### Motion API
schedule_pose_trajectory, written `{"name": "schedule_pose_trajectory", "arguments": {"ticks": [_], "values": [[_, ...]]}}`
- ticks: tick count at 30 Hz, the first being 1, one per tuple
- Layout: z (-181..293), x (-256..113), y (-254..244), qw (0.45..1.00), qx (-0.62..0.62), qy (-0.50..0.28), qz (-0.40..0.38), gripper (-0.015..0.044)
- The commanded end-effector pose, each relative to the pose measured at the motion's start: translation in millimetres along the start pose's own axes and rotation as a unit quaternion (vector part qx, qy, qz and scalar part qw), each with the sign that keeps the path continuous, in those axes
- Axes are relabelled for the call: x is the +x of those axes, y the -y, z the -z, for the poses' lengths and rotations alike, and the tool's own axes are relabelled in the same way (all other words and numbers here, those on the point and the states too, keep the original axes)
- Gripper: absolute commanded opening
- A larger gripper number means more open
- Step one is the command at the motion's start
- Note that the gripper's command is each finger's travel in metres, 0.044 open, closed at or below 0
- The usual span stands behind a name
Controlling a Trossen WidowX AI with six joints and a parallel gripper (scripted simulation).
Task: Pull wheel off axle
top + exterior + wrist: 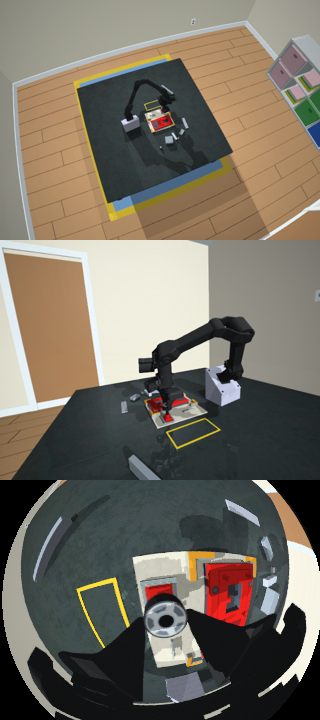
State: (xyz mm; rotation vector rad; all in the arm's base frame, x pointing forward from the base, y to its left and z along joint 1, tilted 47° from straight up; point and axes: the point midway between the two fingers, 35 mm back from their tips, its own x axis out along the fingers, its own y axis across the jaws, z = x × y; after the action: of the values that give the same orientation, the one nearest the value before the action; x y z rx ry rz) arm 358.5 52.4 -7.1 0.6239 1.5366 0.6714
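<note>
My gripper (164, 109) (166, 408) (165, 617) is shut on the wheel (155, 622), a black tyre with a grey spoked rim and a dark centre hole. In the exterior view the wheel hangs above the red axle base (168, 418) (159, 591), with a gap below it. The axle itself is mostly hidden, so I cannot tell whether its tip is still inside the wheel. The base sits at a corner of the cream board (184, 417) (142, 566). The marked area, a yellow outline (153, 108) (199, 439) (96, 584), lies on the table beside the board.
A red block (156, 125) (214, 602) sits on the board between orange corner brackets. A long grey bar (167, 89) (142, 468) (49, 550) lies beyond the marked area. Several grey pieces, among them a square block (169, 140) and a thin bar (185, 123) (124, 407), lie around the board's other sides.
</note>
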Motion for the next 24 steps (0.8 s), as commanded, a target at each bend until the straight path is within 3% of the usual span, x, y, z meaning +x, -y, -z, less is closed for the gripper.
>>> {"name": "schedule_pose_trajectory", "arguments": {"ticks": [1, 24], "values": [[-0.5, -2.1, 0.2, 1.0, -0.003, 0.0, 0.002, 0.0], [-0.4, -11.5, 0.1, 1.0, -0.003, 0.001, 0.002, 0.0]]}}
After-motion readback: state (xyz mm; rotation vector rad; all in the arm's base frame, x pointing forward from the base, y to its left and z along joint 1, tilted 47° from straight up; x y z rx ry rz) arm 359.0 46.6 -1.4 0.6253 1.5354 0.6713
